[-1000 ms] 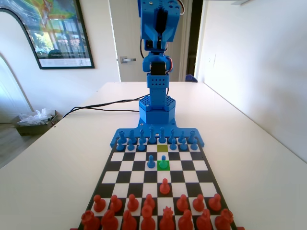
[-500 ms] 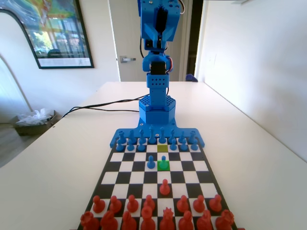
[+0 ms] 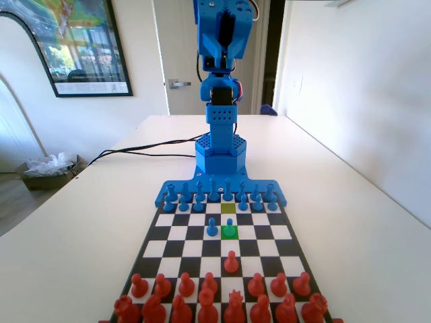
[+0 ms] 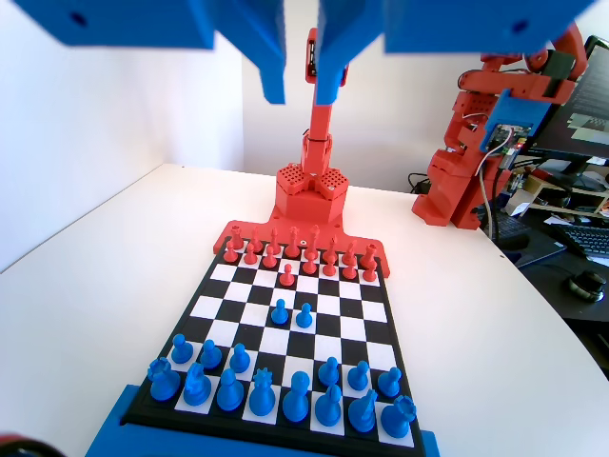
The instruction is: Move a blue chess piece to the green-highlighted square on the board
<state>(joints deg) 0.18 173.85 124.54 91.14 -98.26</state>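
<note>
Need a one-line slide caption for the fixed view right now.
Teal-tinted blue pawn stands on the green-highlighted square beside a plain blue pawn; arm raised.

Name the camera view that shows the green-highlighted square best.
The fixed view: the green-highlighted square glows bright green under the teal-tinted blue chess piece. In the wrist view no green tint shows; two advanced blue pawns stand mid-board, so the square is hard to single out there.
</note>
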